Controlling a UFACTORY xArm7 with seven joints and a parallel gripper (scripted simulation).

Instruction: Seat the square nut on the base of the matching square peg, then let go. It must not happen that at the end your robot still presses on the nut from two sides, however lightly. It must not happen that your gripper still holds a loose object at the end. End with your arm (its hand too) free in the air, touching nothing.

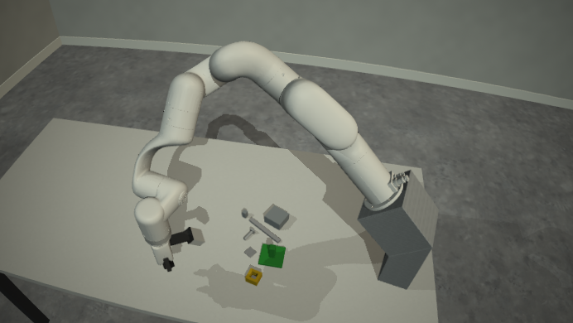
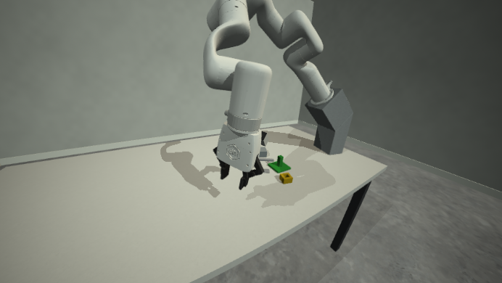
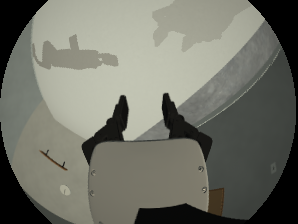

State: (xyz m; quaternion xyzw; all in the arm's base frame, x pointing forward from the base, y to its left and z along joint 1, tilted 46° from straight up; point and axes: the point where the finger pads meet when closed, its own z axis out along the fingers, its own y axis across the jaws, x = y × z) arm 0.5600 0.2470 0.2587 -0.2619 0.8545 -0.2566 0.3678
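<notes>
The pincer (image 2: 233, 179) hangs half open and empty above the counter (image 2: 109, 218), well apart from the yellow square nut (image 1: 253, 276) lying beside the green peg base (image 1: 278, 260), so a crooked approach could push the nut away.

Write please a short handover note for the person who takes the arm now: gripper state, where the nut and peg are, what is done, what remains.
Gripper: open, holding nothing, above the table, away from the parts.
Yellow square nut: lying flat on the table, just beside the green base, untouched.
Green square peg: upright on its base, nothing on it.
Done: nothing yet.
Left: reach the nut, grasp it, lower it over the peg to the base, release.
</notes>
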